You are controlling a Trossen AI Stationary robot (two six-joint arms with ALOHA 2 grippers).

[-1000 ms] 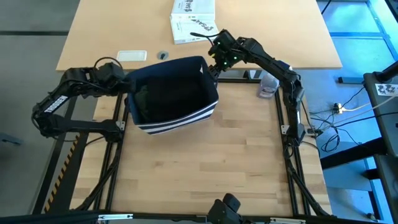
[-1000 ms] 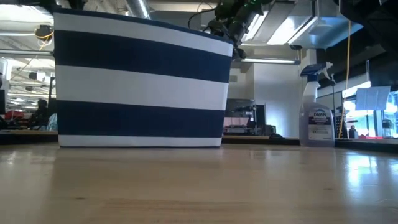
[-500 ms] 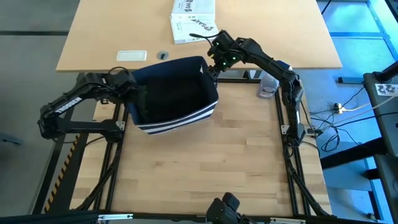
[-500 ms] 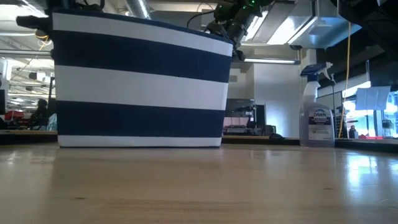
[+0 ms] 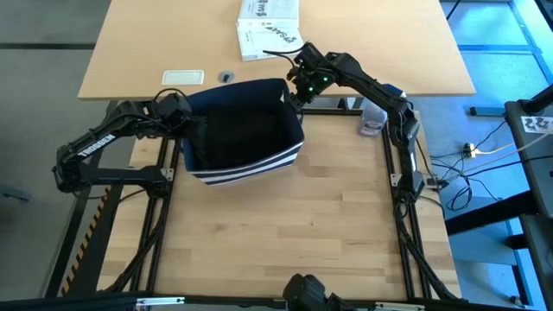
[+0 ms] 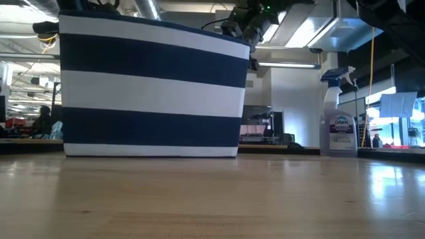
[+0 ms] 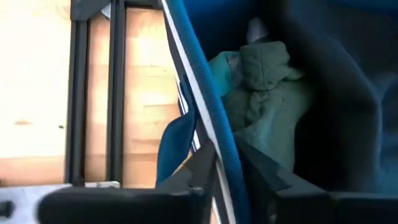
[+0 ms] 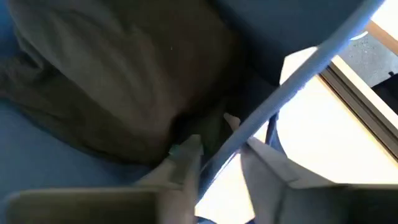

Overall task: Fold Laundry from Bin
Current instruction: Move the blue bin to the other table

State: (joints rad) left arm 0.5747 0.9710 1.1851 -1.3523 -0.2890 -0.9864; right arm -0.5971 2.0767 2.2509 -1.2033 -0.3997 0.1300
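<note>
Left gripper (image 7: 217, 177) and right gripper (image 8: 217, 162) each pinch the navy white-striped fabric bin's (image 5: 251, 164) rim, nine and two o'clock; soft rim may slip, tipping laundry (image 7: 261, 93).

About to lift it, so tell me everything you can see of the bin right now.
The bin is a boxy, soft fabric basket, dark navy with white horizontal stripes, standing upright on the table near its far edge. Dark and green laundry lies inside. The left gripper straddles its left rim and the right gripper its far right corner, jaws on either side of the blue rim.
</note>
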